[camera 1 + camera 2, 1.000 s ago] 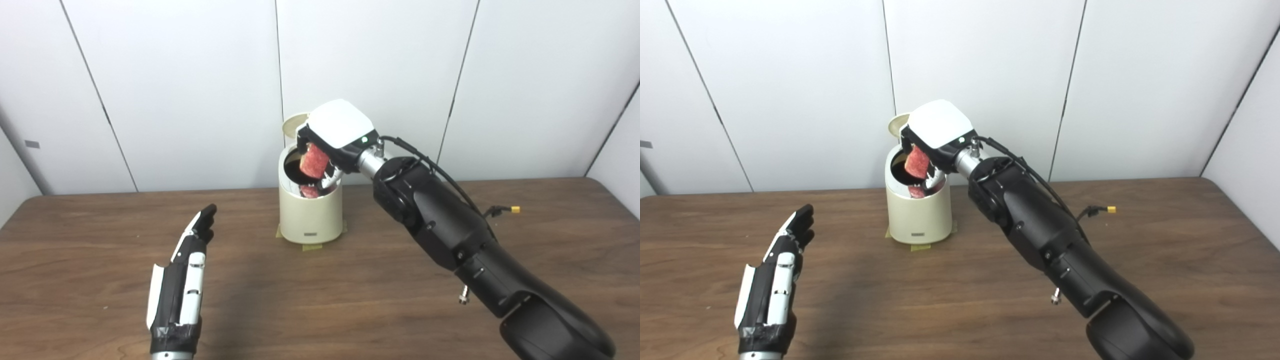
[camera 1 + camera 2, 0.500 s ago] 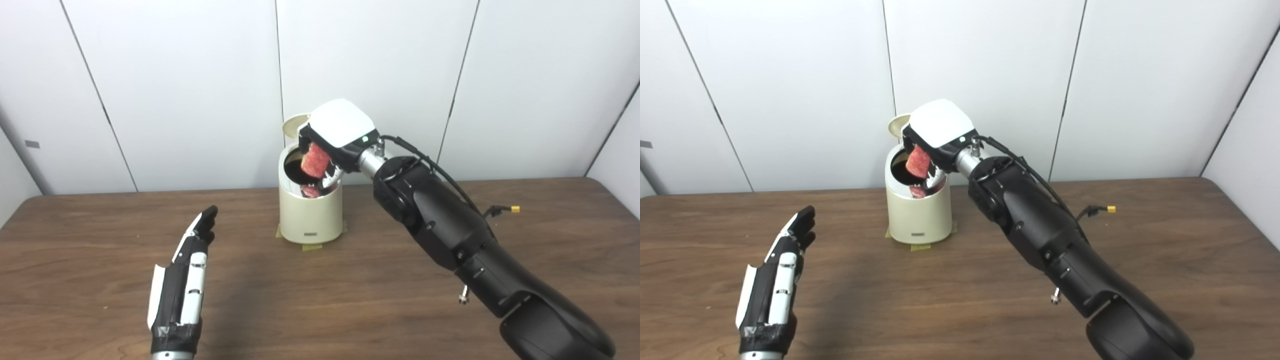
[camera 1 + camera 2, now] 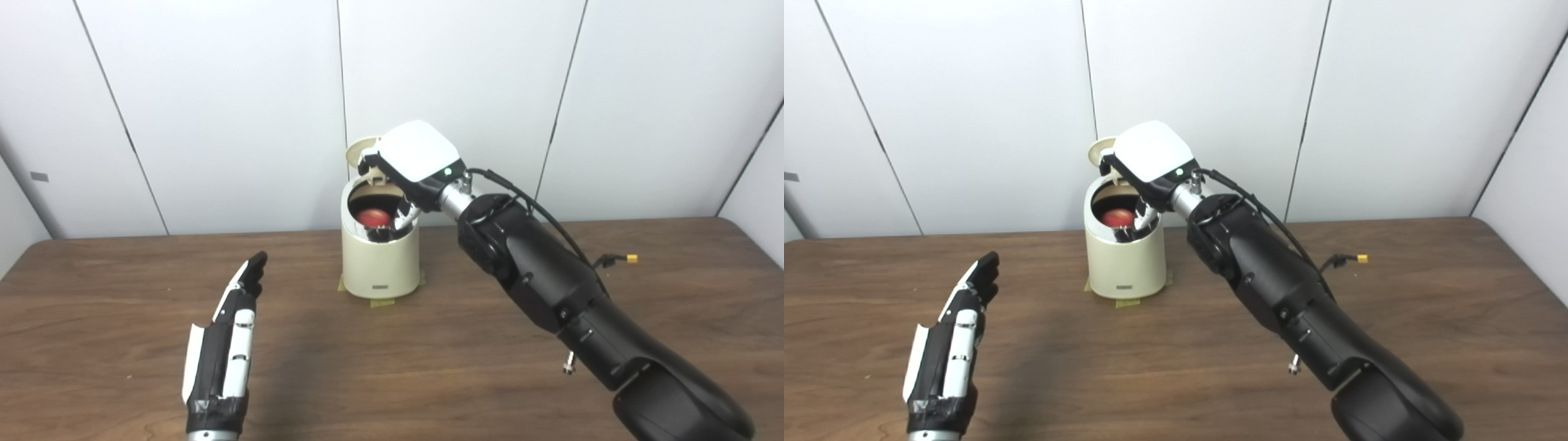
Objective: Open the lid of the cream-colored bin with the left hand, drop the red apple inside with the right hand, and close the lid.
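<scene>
The cream-colored bin stands at the far middle of the table with its round lid tipped up behind the opening. The red apple lies inside the bin, seen through the open top. My right hand hovers over the bin's right rim, fingers spread and holding nothing. My left hand floats flat and open above the table, well to the bin's front left, fingers straight and pointing toward the bin.
The brown wooden table stretches wide around the bin. White wall panels stand close behind it. Tape strips sit under the bin's base. A loose cable with a yellow plug hangs off my right arm.
The right hand has let go of the apple, which dropped from between its fingers into the bin. The fingers spread apart. The left hand stayed almost still.
</scene>
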`<action>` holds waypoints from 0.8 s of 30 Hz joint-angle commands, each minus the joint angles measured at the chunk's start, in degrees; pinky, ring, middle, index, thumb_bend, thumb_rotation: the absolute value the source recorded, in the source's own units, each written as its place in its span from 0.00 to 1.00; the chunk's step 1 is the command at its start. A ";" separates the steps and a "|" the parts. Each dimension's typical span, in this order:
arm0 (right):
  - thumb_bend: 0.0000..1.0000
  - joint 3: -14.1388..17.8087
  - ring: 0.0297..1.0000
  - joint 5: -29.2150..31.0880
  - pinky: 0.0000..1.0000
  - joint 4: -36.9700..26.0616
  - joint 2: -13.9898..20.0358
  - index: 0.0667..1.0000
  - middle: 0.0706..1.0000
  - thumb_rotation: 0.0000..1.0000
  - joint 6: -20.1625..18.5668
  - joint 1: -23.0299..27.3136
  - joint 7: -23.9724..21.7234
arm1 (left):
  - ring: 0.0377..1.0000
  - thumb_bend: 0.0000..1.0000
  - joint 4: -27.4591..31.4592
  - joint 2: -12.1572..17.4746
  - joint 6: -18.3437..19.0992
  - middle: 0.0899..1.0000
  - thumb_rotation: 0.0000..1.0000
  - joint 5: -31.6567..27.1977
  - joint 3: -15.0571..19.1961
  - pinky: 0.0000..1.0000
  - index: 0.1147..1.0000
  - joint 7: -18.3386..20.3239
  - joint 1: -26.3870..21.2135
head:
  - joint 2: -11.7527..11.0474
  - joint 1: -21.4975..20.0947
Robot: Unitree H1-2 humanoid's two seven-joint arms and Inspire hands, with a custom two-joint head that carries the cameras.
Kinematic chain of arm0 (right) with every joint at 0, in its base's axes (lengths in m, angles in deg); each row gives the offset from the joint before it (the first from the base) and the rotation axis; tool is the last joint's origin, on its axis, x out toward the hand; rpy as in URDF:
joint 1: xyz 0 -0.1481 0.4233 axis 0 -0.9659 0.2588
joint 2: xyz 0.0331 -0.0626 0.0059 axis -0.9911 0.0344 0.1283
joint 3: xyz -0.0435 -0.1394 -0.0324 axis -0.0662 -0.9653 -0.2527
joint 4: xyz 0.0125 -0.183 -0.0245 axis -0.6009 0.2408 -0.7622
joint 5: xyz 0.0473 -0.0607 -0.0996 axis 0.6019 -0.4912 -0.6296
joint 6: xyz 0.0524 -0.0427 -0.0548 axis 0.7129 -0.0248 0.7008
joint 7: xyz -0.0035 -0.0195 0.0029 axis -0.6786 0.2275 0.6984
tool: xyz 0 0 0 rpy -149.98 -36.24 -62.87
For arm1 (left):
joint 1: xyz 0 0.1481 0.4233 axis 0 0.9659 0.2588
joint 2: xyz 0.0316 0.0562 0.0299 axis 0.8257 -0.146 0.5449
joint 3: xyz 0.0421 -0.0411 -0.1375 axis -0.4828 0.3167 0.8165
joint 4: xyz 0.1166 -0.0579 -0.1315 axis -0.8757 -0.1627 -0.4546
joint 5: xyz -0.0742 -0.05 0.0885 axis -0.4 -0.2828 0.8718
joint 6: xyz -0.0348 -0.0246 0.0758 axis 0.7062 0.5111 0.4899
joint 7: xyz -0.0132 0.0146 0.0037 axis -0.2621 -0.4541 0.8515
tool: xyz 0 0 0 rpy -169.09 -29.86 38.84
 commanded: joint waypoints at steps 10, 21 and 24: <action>1.00 0.27 0.59 -0.42 0.46 -0.04 0.85 0.72 0.75 0.16 0.58 2.01 2.63 | 0.97 0.22 1.98 -0.31 -0.94 0.94 0.94 0.78 -0.16 0.97 0.89 0.17 0.63 | 0.09 -0.01; 0.60 2.45 0.31 0.14 0.26 1.74 0.89 0.44 0.38 0.18 7.80 -0.31 23.56 | 0.97 0.22 1.78 0.14 -0.95 0.95 0.95 0.54 0.39 0.97 0.89 0.30 0.48 | 0.10 -0.28; 0.52 3.79 0.25 0.66 0.19 0.22 0.41 0.43 0.31 0.16 6.82 -1.67 26.06 | 0.96 0.22 1.36 0.22 -1.30 0.94 0.93 0.06 0.94 0.96 0.89 0.20 0.04 | 0.00 -0.66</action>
